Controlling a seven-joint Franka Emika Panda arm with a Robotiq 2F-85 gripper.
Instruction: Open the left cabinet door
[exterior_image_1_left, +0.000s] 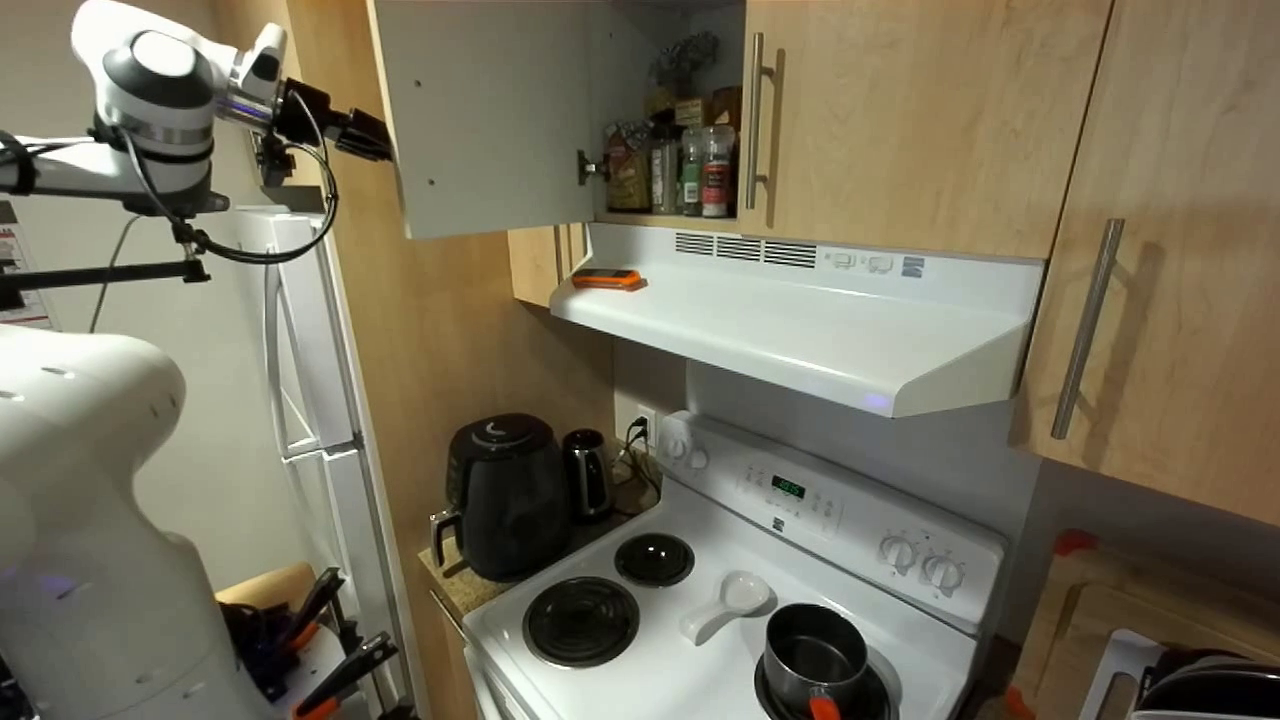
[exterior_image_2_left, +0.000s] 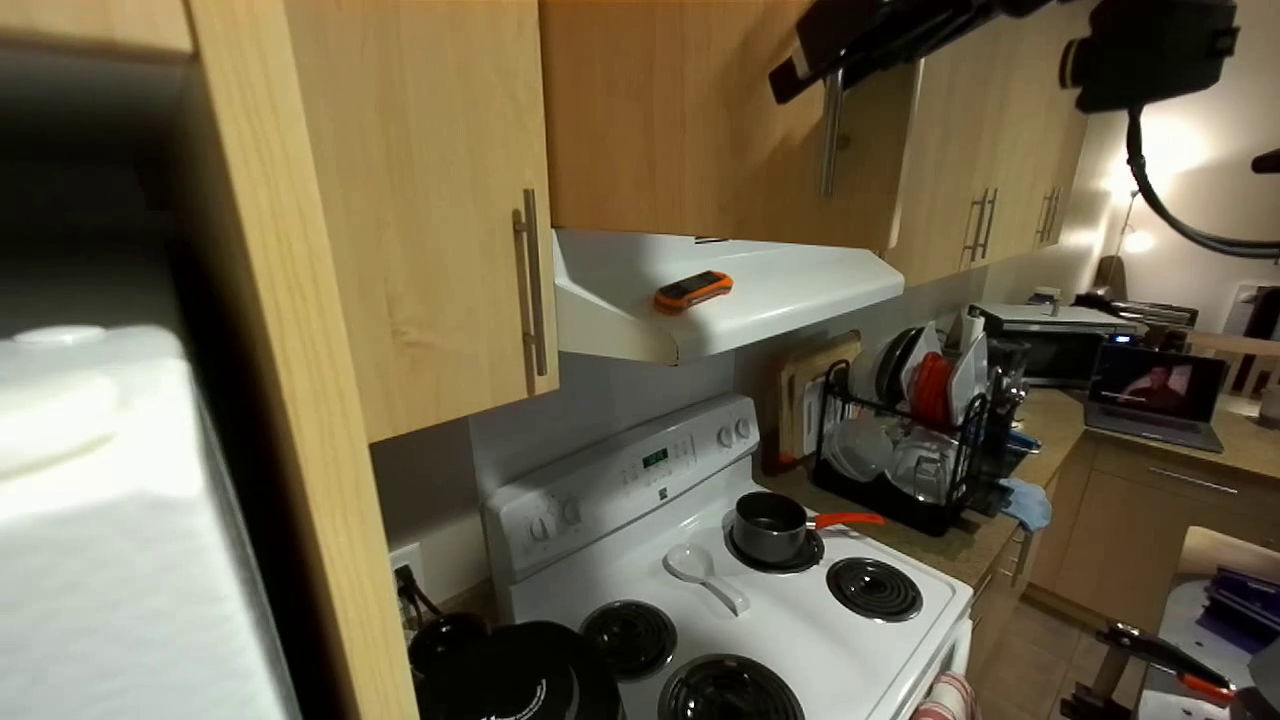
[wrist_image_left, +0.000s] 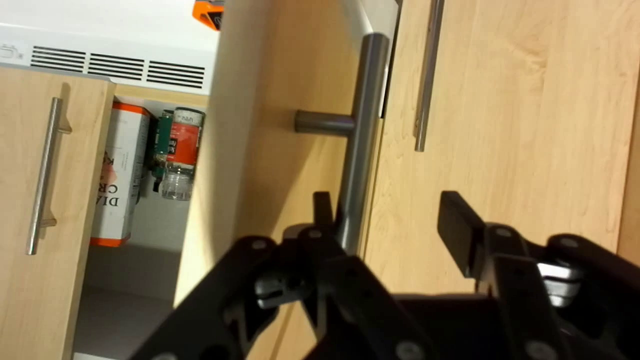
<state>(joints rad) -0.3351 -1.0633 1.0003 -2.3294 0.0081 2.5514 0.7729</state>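
Note:
The left cabinet door stands swung far open. In an exterior view its pale inner face (exterior_image_1_left: 490, 120) shows; in an exterior view its light-wood outer face (exterior_image_2_left: 670, 120) shows. Its metal bar handle (exterior_image_2_left: 832, 135) is near the free edge and also shows close up in the wrist view (wrist_image_left: 364, 125). My gripper (wrist_image_left: 390, 220) is open, its fingers wide apart. The bar runs between the fingers, close beside the left finger in the wrist view; whether they touch I cannot tell. The gripper is also at the door's outer side in both exterior views (exterior_image_1_left: 368, 135) (exterior_image_2_left: 795, 75).
The twin door (exterior_image_1_left: 910, 120) is shut. Spice jars (exterior_image_1_left: 690, 170) stand inside the opened cabinet. Below are the white range hood (exterior_image_1_left: 780, 310) with an orange device (exterior_image_1_left: 608, 279) on it, and the stove with a pot (exterior_image_1_left: 815, 655). A side cabinet door (exterior_image_2_left: 430, 220) is beside the opened door.

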